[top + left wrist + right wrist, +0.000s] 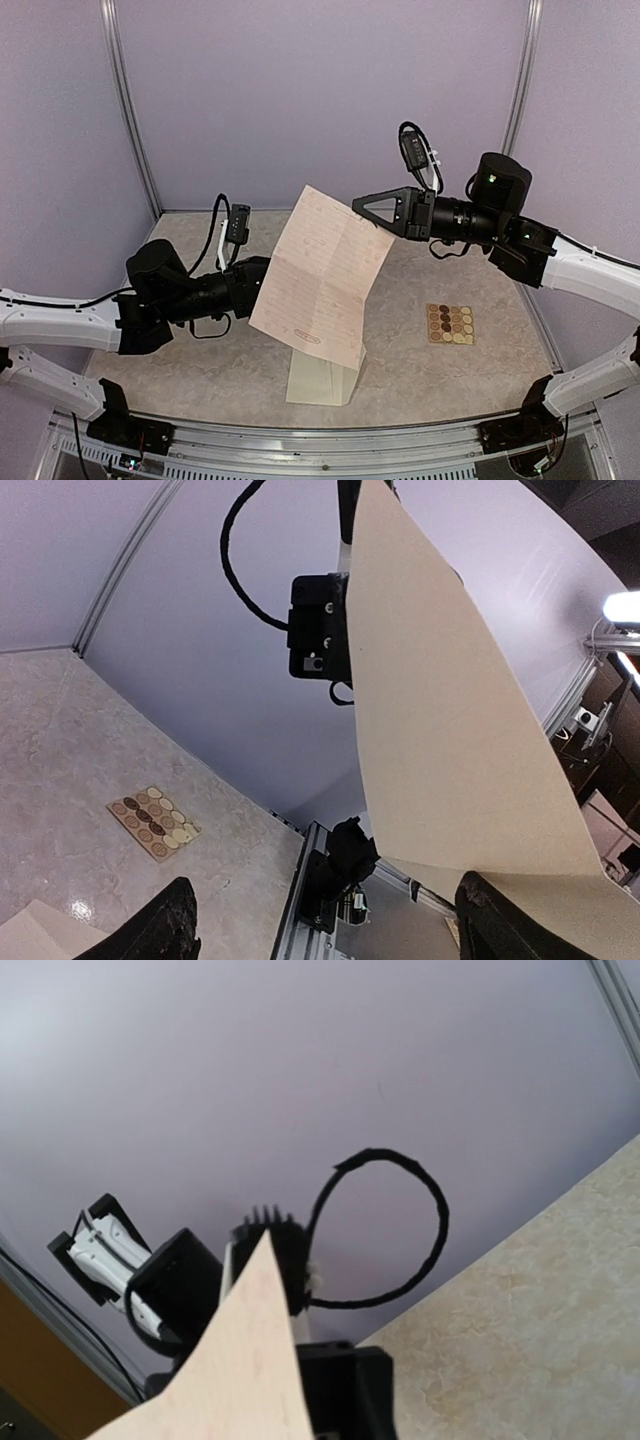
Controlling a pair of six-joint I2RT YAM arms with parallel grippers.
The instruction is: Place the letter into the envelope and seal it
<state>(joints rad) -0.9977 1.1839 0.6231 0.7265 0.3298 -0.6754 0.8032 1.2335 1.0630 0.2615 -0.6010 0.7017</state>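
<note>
The letter (320,275), a pinkish-beige lined sheet, hangs upright over the middle of the table. My right gripper (360,204) is shut on its upper right edge. The top view hides the left gripper's fingertips behind the sheet's left side. In the left wrist view the left gripper (330,930) stands wide open, and the letter's (450,730) blank back fills the right. Its lower edge runs just above the right finger (500,920), and nothing is pinched. The cream envelope (322,380) lies flat on the table under the letter's bottom edge, partly covered by it. A corner of the letter (220,1380) shows in the right wrist view.
A small tan sheet of round brown stickers (450,323) lies on the table to the right, also seen as the sticker sheet (153,822) in the left wrist view. Lilac walls close in the back and sides. A metal rail (330,440) runs along the near table edge.
</note>
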